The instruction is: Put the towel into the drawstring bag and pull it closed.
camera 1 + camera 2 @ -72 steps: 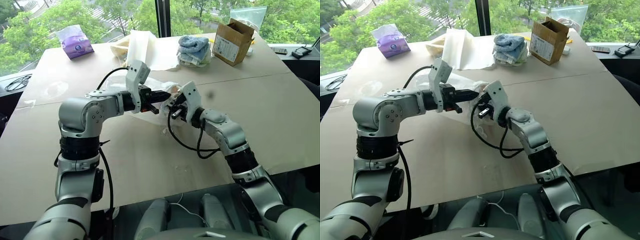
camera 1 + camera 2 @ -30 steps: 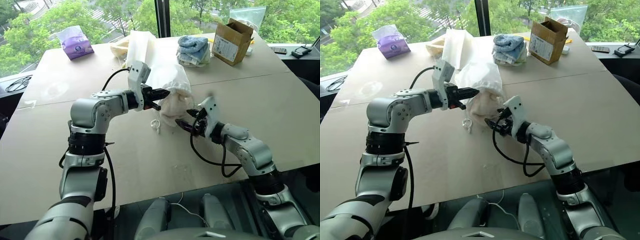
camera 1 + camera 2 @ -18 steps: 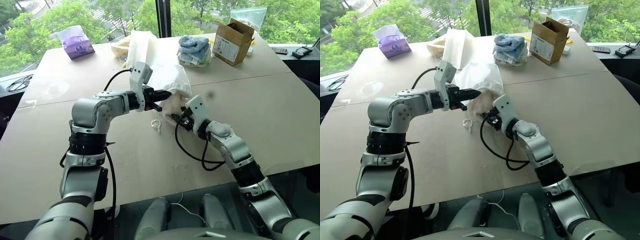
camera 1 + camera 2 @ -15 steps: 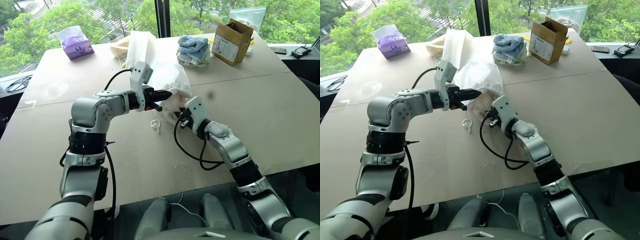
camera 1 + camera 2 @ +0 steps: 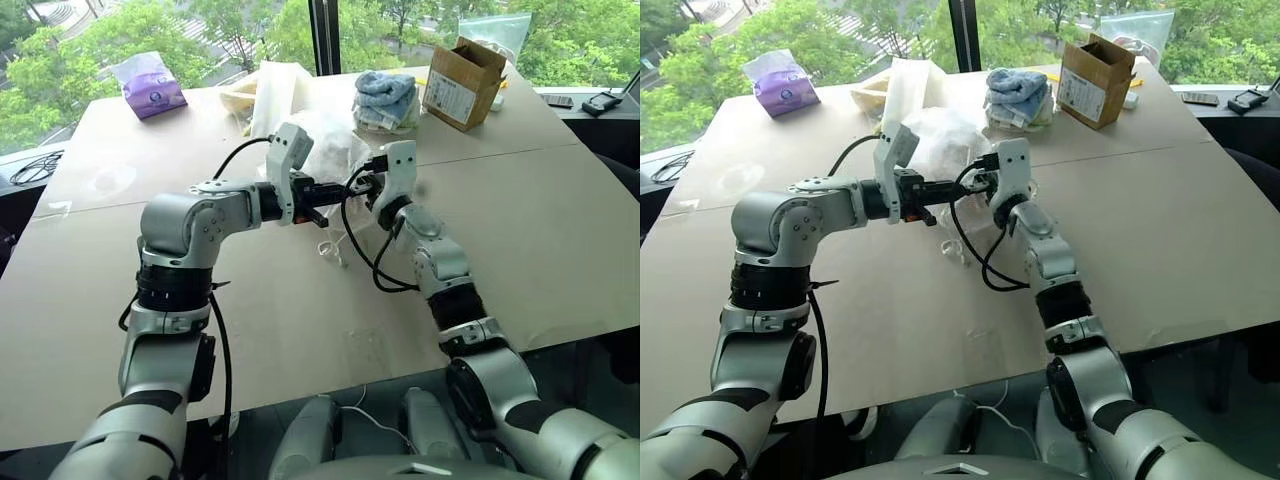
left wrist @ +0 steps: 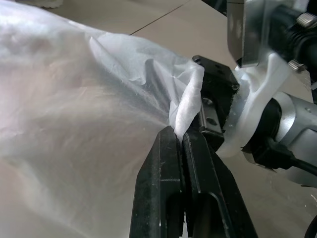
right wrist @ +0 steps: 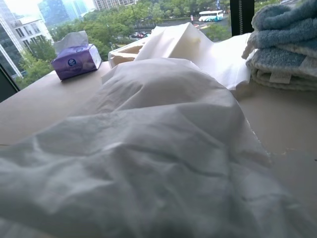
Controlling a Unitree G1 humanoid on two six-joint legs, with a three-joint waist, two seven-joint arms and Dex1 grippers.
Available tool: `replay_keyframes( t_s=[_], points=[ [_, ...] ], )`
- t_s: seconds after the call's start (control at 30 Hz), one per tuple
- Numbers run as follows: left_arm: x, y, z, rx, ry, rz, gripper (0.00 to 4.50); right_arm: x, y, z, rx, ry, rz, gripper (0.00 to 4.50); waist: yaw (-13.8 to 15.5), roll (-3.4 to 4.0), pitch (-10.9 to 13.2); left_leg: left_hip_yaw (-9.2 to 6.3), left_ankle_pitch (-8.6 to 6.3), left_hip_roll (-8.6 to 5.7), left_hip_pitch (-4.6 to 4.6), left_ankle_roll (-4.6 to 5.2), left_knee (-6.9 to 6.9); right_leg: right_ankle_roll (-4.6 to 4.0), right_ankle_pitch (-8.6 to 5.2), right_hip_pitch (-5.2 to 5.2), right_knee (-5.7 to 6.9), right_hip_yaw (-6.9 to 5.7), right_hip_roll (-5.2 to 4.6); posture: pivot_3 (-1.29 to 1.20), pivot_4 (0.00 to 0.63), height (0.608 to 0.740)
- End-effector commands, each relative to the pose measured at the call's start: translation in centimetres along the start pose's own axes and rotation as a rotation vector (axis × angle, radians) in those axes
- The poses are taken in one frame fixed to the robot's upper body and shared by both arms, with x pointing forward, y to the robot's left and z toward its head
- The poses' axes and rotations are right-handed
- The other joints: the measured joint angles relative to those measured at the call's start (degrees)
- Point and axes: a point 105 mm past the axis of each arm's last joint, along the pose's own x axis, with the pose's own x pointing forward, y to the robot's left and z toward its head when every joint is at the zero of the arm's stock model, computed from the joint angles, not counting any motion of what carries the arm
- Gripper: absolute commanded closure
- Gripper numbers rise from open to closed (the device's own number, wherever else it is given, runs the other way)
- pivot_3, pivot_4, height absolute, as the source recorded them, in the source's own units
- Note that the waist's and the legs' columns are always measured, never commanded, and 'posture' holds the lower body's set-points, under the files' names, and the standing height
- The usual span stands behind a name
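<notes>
Your left gripper (image 6: 182, 136) is clamped on the rim of the thin, see-through white drawstring bag (image 6: 84, 114). Your right gripper (image 5: 362, 183) is closed too, tips meeting that rim just opposite.

Sitting at the far left corner of the tan surface (image 5: 250, 330): a purple tissue pack (image 5: 150, 86) with a white tissue poking out the top. Lying near the far edge: a cream-white sheet-like cloth (image 5: 282, 88), one fold standing up. Resting just right of it: a pile of blue-and-white cloths (image 5: 388, 100). Standing beside that pile: an open cardboard box (image 5: 462, 84) with a white label on its side. Showing beyond the glass: green trees (image 5: 80, 40). Lying at the left edge: a coiled black cable (image 5: 35, 166). Resting at the far right: a dark handheld device (image 5: 603, 102)
</notes>
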Motion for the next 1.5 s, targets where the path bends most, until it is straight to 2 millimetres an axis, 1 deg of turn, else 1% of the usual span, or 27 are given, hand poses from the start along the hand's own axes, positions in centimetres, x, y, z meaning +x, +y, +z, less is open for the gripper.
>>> replay_keyframes(
  t_s=[0.03, 0.07, 0.1, 0.17, 0.2, 0.23, 0.3, 0.4, 0.47, 0.5, 0.57, 0.6, 0.67, 0.77, 0.9, 0.97, 1.1, 1.3, 1.4, 1.5],
  points=[
    [-0.4, 0.1, 1.6, 0.043, -0.053, 0.010, 4.50, -0.3, 1.5, 0.0, -0.046, 0.026, 0.127, 3.78, -0.1, 0.01, 0.0, 0.00, 0.00, 0.00, 0.00, 0.00, 0.00, 0.00, 0.00, 0.00, 0.00, 0.00, 0.00, 0.00, 0.150, 0.740],
    [-0.4, 0.3, 1.6, 0.041, -0.060, 0.024, 4.50, -0.7, 1.5, -0.3, -0.064, 0.041, 0.148, 3.46, -0.1, 0.01, 0.0, 0.00, 0.00, 0.00, 0.00, 0.00, 0.00, 0.00, 0.00, 0.00, 0.00, 0.00, 0.00, 0.00, 0.150, 0.740],
    [-0.4, 0.6, 1.6, 0.038, -0.066, 0.037, 4.50, -1.2, 1.4, -0.4, -0.088, 0.045, 0.158, 3.01, -0.1, 0.01, 0.0, 0.00, 0.00, 0.00, 0.00, 0.00, 0.00, 0.00, 0.00, 0.00, 0.00, 0.00, 0.00, 0.00, 0.150, 0.740],
    [-0.3, 1.0, 1.6, 0.036, -0.075, 0.055, 4.50, -2.5, 1.0, -0.6, -0.130, 0.052, 0.169, 1.94, 0.0, 0.01, 0.0, -0.01, 0.00, 0.00, 0.00, 0.00, 0.00, 0.00, 0.00, 0.00, 0.00, -0.01, 0.00, 0.00, 0.150, 0.740],
    [-0.3, 1.1, 1.6, 0.036, -0.078, 0.060, 4.50, -3.0, 1.0, -0.7, -0.145, 0.059, 0.181, 1.64, 0.0, 0.00, 0.0, -0.01, 0.00, 0.00, 0.00, 0.00, 0.00, 0.00, 0.00, 0.00, 0.01, -0.01, 0.00, 0.00, 0.150, 0.740],
    [-0.2, 1.2, 1.6, 0.037, -0.081, 0.067, 4.50, -4.0, 0.9, -0.7, -0.168, 0.069, 0.203, 1.09, 0.0, 0.01, 0.0, -0.01, 0.00, 0.00, 0.00, 0.00, 0.01, 0.00, 0.00, 0.00, 0.01, 0.00, 0.00, 0.00, 0.150, 0.740],
    [-0.1, 1.4, 1.7, 0.036, -0.089, 0.073, 4.50, -6.2, 1.0, -0.6, -0.210, 0.082, 0.260, 1.09, 0.2, 0.01, 0.0, 0.00, 0.00, -0.01, -0.02, 0.00, 0.00, 0.00, 0.00, 0.00, 0.00, 0.00, -0.01, 0.00, 0.150, 0.740],
    [0.1, 1.4, 1.7, 0.037, -0.093, 0.074, 4.50, -9.7, 1.9, -0.1, -0.280, 0.070, 0.366, 1.09, 0.5, 0.00, 0.0, -0.03, -0.01, -0.02, -0.07, 0.01, 0.01, 0.01, 0.00, -0.01, -0.04, -0.03, -0.02, 0.00, 0.150, 0.740],
    [0.1, 1.4, 1.7, 0.038, -0.094, 0.073, 4.50, -11.1, 1.9, -0.2, -0.350, 0.081, 0.391, 1.09, 0.3, 0.00, 0.0, -0.01, -0.01, -0.03, -0.07, 0.01, 0.03, 0.01, 0.00, 0.00, -0.04, -0.02, -0.02, 0.00, 0.150, 0.740],
    [0.1, 1.5, 1.7, 0.037, -0.094, 0.072, 4.50, -11.5, 1.2, -0.4, -0.386, 0.093, 0.353, 1.09, 0.2, 0.00, 0.0, 0.00, -0.01, -0.02, -0.05, 0.01, 0.03, 0.01, 0.00, 0.00, -0.02, 0.00, -0.01, 0.00, 0.150, 0.740],
    [0.2, 1.5, 1.6, 0.037, -0.093, 0.071, 4.50, -11.5, -1.6, -0.4, -0.405, 0.098, 0.184, 1.09, 0.2, 0.00, 0.0, 0.03, -0.01, 0.00, 0.03, 0.01, 0.03, 0.01, 0.00, 0.02, 0.04, 0.02, 0.02, 0.00, 0.150, 0.740],
    [0.3, 1.5, 1.5, 0.037, -0.092, 0.071, 4.50, -11.5, -2.4, -0.4, -0.401, 0.099, 0.130, 1.09, 0.3, 0.00, 0.0, 0.02, 0.00, 0.01, 0.05, 0.00, 0.03, 0.01, 0.00, 0.02, 0.05, 0.02, 0.03, 0.00, 0.150, 0.740],
    [0.3, 1.5, 1.5, 0.038, -0.091, 0.069, 4.50, -11.1, -3.3, -0.4, -0.416, 0.108, 0.079, 1.09, 0.5, 0.00, 0.0, 0.03, 0.00, 0.00, 0.04, 0.00, 0.03, 0.01, 0.00, 0.02, 0.05, 0.06, 0.01, 0.00, 0.150, 0.740],
    [0.4, 1.4, 1.5, 0.044, -0.089, 0.065, 4.50, -9.2, -4.4, -0.2, -0.418, 0.102, 0.003, 1.09, 0.4, -0.02, 0.0, 0.08, 0.00, -0.02, 0.03, 0.01, 0.04, 0.01, 0.00, 0.02, 0.01, 0.11, 0.00, 0.00, 0.150, 0.740],
    [0.4, 1.4, 1.6, 0.052, -0.088, 0.067, 4.50, -7.8, -5.8, -1.3, -0.410, 0.136, -0.064, 1.09, 0.6, -0.02, 0.0, 0.04, 0.00, -0.01, 0.04, 0.00, 0.00, 0.00, 0.00, 0.01, 0.02, 0.07, 0.01, 0.00, 0.150, 0.740],
    [0.4, 1.4, 1.6, 0.055, -0.086, 0.067, 4.50, -7.2, -6.1, -1.3, -0.342, 0.119, -0.079, 1.09, 0.6, -0.02, 0.0, 0.04, 0.00, -0.01, 0.03, 0.00, -0.02, 0.00, 0.00, 0.00, -0.01, 0.08, 0.00, 0.00, 0.150, 0.740],
    [0.3, 1.4, 1.6, 0.061, -0.080, 0.064, 4.50, -6.6, -6.3, -1.2, -0.284, 0.092, -0.084, 1.09, 0.5, -0.01, 0.0, 0.05, 0.00, -0.02, 0.01, 0.00, -0.01, 0.00, 0.00, 0.00, -0.03, 0.10, -0.01, 0.00, 0.150, 0.740],
    [0.3, 1.5, 1.7, 0.065, -0.074, 0.065, 4.50, -6.7, -5.8, -1.0, -0.306, 0.075, -0.060, 1.09, 0.2, -0.01, 0.0, 0.04, 0.00, -0.02, 0.01, 0.00, -0.01, 0.00, 0.00, 0.00, -0.01, 0.09, 0.00, 0.00, 0.150, 0.740],
    [0.3, 1.6, 1.7, 0.067, -0.072, 0.067, 4.50, -7.1, -5.0, -0.9, -0.312, 0.066, -0.049, 1.09, 0.2, -0.01, 0.0, 0.04, 0.00, -0.02, 0.01, 0.00, -0.01, 0.01, 0.00, 0.00, 0.00, 0.09, 0.00, 0.00, 0.150, 0.740],
    [0.3, 1.5, 1.6, 0.066, -0.069, 0.064, 4.50, -7.1, -4.4, -0.6, -0.323, 0.055, -0.044, 1.09, 0.2, -0.01, 0.0, 0.04, 0.00, -0.02, 0.01, 0.00, -0.01, 0.01, 0.00, 0.00, 0.00, 0.10, 0.00, 0.00, 0.150, 0.740]
  ],
)
